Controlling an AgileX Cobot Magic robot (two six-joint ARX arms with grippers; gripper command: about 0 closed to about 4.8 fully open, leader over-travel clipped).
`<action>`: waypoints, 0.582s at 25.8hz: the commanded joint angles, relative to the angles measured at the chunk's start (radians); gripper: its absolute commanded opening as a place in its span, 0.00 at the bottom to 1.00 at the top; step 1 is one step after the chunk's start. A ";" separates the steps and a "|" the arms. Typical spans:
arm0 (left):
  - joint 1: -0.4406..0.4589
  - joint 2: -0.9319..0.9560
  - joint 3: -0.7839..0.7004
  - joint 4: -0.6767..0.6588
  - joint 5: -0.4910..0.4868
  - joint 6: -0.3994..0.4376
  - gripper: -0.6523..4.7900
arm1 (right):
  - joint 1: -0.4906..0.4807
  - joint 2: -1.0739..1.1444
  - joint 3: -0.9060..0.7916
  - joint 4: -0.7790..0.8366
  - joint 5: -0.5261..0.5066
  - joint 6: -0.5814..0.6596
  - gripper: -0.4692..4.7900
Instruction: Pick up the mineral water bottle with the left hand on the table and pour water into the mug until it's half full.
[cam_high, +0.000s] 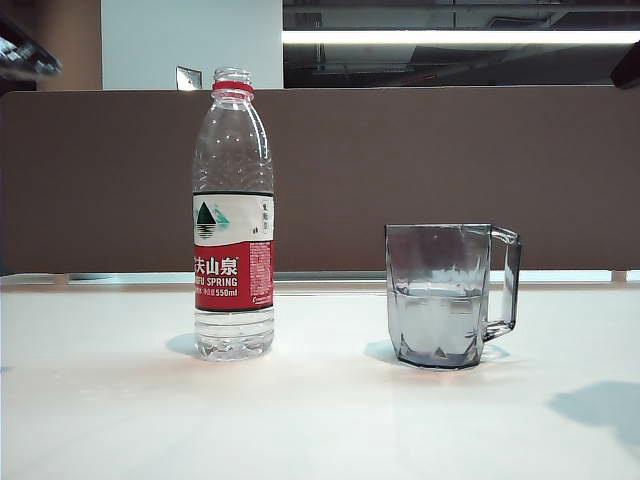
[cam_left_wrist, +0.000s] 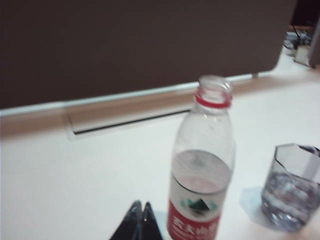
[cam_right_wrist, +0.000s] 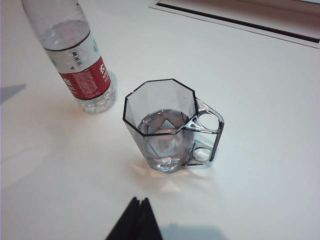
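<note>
The broad white glossy desk (cam_high: 300, 420) fills the foreground of the exterior view. On it stand the tall clear plastic mineral water bottle with red neck ring and white-and-red label (cam_high: 233, 215), uncapped, upright, toward the left side of the desk, and the clear grey-tinted faceted glass mug with squarish handle (cam_high: 450, 295), upright toward the right side, handle turned away from the bottle. The two are well apart. Bottle and mug both sit forward of the desk's rear edge.

The left pincer (cam_left_wrist: 141, 220) is fully closed, tips together, holding nothing; it sits high above the desk, well clear of the bottle, on the side away from the mug (cam_left_wrist: 291, 187). The right pincer (cam_right_wrist: 137, 215) also shows its tips pressed together and empty, poised above the desk near the mug (cam_right_wrist: 167, 125).

Step in hand, by judgement: water stands about halfway up the mug and the bottle is set down, so the pour appears complete and the left arm should clear away. Do this well by keeping the pincer off the open bottle, which still holds plenty of water.

Both wrist views look into the mug's octagonal mouth; the exterior view alone gives the water line side-on. The left pincer appears at the top left of the exterior view.
</note>
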 joint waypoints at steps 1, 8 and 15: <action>0.008 -0.057 -0.024 0.012 -0.023 0.050 0.11 | 0.000 -0.001 0.004 0.017 -0.001 -0.004 0.08; 0.215 -0.233 -0.092 -0.063 0.056 0.023 0.11 | 0.000 -0.001 0.004 0.017 -0.001 -0.004 0.08; 0.384 -0.371 -0.147 -0.105 0.120 0.023 0.11 | 0.000 -0.001 0.004 0.016 -0.001 -0.004 0.08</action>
